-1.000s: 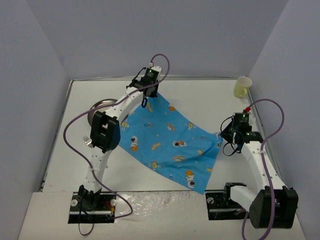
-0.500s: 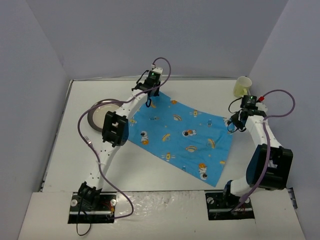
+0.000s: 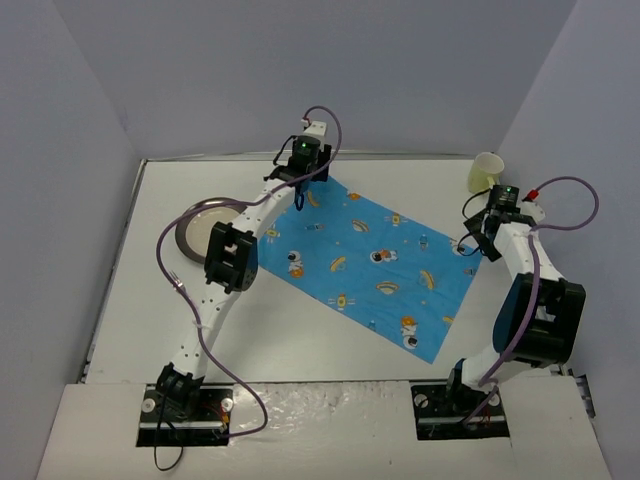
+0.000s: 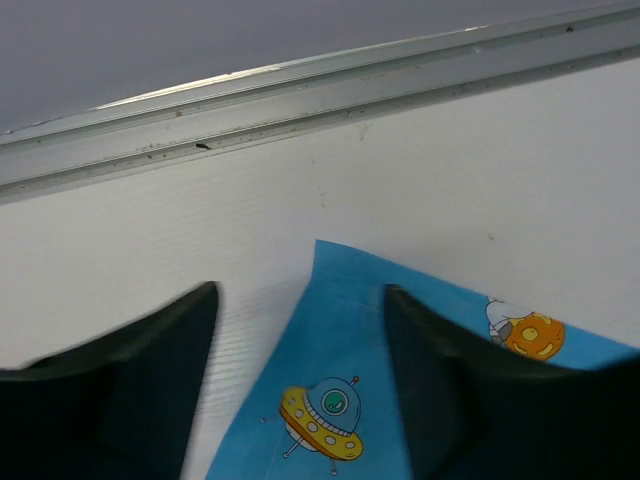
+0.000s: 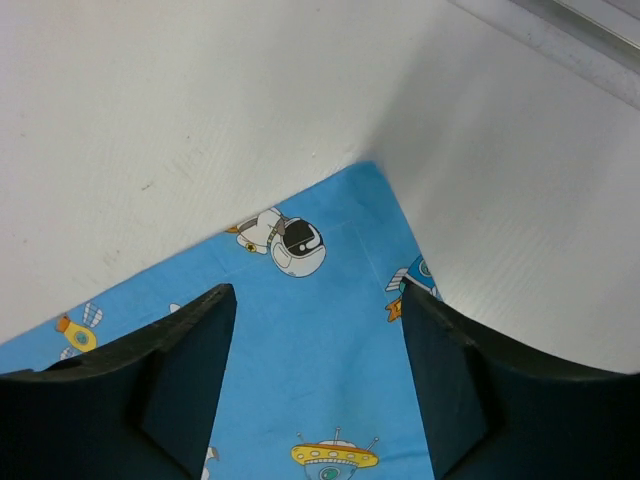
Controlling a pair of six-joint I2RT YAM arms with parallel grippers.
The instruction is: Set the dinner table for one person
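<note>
Broadly, the dinner table runs long left-to-right; left gripper and right gripper gape above cloth.

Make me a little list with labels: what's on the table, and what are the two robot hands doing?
table: white, metal rim
cloth: blue with astronauts and spaceships, spread flat in the middle
plate: round, left of the cloth
cup: pale yellow, far right corner
left gripper: open, above the cloth's far corner
right gripper: open, above the cloth's right corner
</note>
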